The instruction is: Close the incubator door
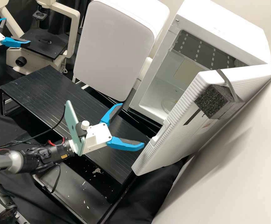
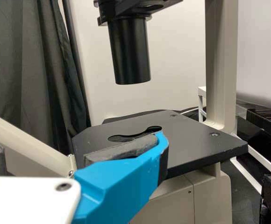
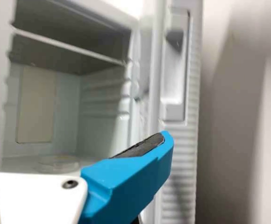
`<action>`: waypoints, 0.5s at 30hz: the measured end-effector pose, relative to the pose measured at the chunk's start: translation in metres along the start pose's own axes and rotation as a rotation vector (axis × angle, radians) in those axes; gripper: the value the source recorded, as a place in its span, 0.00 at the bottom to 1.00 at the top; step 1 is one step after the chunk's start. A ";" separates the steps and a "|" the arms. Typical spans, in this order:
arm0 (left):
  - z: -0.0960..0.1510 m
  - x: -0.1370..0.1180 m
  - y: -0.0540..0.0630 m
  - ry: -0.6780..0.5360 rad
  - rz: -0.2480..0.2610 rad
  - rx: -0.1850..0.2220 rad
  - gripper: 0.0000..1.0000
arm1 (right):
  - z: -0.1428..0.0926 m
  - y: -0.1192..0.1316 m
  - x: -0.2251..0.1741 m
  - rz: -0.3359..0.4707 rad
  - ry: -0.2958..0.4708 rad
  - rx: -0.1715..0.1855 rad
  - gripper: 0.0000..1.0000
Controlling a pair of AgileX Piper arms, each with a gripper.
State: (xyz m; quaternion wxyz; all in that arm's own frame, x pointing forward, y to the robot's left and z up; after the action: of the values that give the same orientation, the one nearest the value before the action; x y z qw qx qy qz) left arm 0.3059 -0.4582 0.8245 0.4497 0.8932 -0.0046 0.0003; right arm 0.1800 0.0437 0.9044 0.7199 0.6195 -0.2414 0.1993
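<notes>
So the incubator door is hanging wide open on the right of the frame in the high view, hinge side toward the right edge and free edge slanting down to lower centre. The right gripper sits around the middle of the frame, fingers well apart with nothing between them, lower fingertip near that free edge (can't tell if they touch). My worry is it's on the opening side. Drive straight on and it'd probably shove the door wider, or jam a finger on the edge, instead of swinging it shut. It likely needs to get round to the ribbed outer face, and the wall could make that a tight squeeze. Also, the foam block strapped on the door could snag or slip if a finger catches it. The left gripper is upper left, spread and holding nothing.

In the left wrist view it's by the microscope, so I'd leave it alone; a careless swing might knock the stage.

In the right wrist view, one blue finger shows in front of the door's edge, near the recessed handle. There's a round dish inside the incubator. If the arm hangs around in the doorway, the closing door could pinch it.
</notes>
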 end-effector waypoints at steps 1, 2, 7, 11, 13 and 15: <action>0.000 0.000 0.000 0.000 0.000 0.000 1.00 | -0.002 0.003 -0.003 0.009 0.013 -0.007 1.00; 0.000 0.000 0.000 0.000 0.000 0.000 1.00 | -0.004 0.007 -0.007 0.019 0.025 -0.016 1.00; 0.000 0.000 0.000 0.000 0.000 0.000 1.00 | -0.008 0.023 -0.023 0.087 0.059 -0.085 1.00; 0.000 0.000 0.000 0.000 0.000 0.000 1.00 | -0.003 0.029 -0.026 0.143 0.025 -0.103 1.00; 0.000 0.000 0.000 0.000 0.000 0.000 1.00 | 0.002 0.025 -0.023 0.137 0.001 -0.125 1.00; 0.000 0.000 0.000 0.000 0.000 0.000 1.00 | 0.009 0.019 -0.017 0.114 -0.037 -0.150 1.00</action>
State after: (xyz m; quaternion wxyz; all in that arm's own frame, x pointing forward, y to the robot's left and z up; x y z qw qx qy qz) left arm 0.3059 -0.4582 0.8245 0.4497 0.8932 -0.0046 0.0003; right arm 0.1542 0.0380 0.9098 0.7472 0.5527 -0.3036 0.2099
